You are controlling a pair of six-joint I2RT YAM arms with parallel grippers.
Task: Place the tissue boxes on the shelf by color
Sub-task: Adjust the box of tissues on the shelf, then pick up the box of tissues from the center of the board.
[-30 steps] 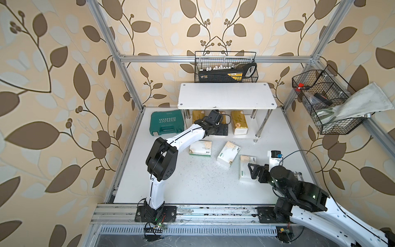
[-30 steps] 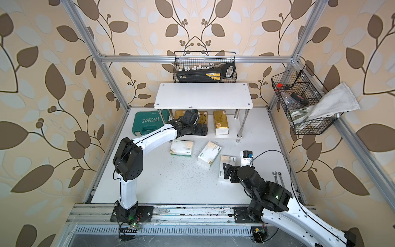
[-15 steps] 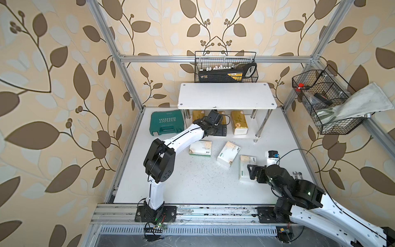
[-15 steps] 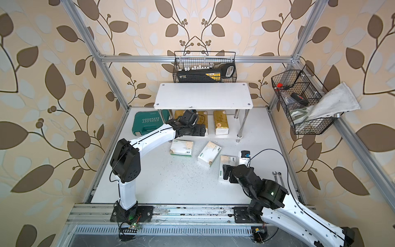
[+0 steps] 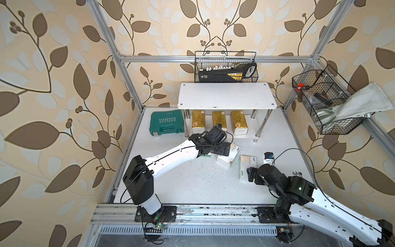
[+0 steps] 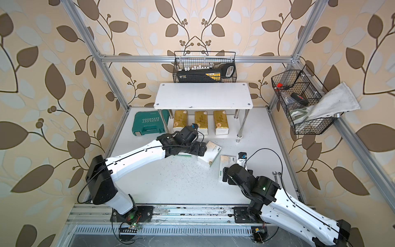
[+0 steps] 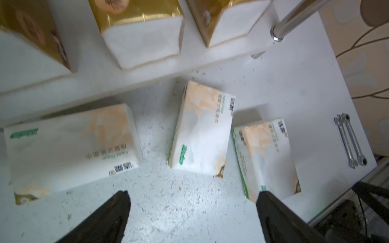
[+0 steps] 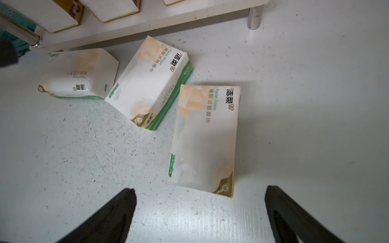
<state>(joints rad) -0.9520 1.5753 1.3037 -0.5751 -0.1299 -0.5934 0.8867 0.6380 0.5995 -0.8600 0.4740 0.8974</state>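
The shelf (image 5: 226,95) (image 6: 203,95) stands at the back with its top board bare. Three gold tissue boxes (image 5: 198,120) (image 5: 239,124) (image 7: 143,27) sit side by side on its lower board (image 8: 147,23). Three white tissue boxes lie flat on the table in front: left (image 7: 69,147) (image 8: 75,73), middle (image 5: 229,156) (image 8: 147,82), right (image 5: 245,167) (image 8: 205,138). My left gripper (image 5: 222,149) (image 7: 192,194) hangs open above the table between the left and right white ones. My right gripper (image 5: 252,174) (image 8: 200,189) is open just short of the right one's near end. Neither holds anything.
A teal tool case (image 5: 167,124) lies left of the shelf. Black wire baskets hang on the back wall (image 5: 226,70) and the right wall (image 5: 327,102), the latter with a cloth. Two wrenches (image 7: 349,141) (image 5: 296,173) lie near the table's right edge. Chrome shelf legs (image 5: 257,130) stand beside the gold boxes.
My left arm has drawn back from the shelf's lower board to above the white boxes, uncovering the middle gold one. My right arm has edged toward the right white box.
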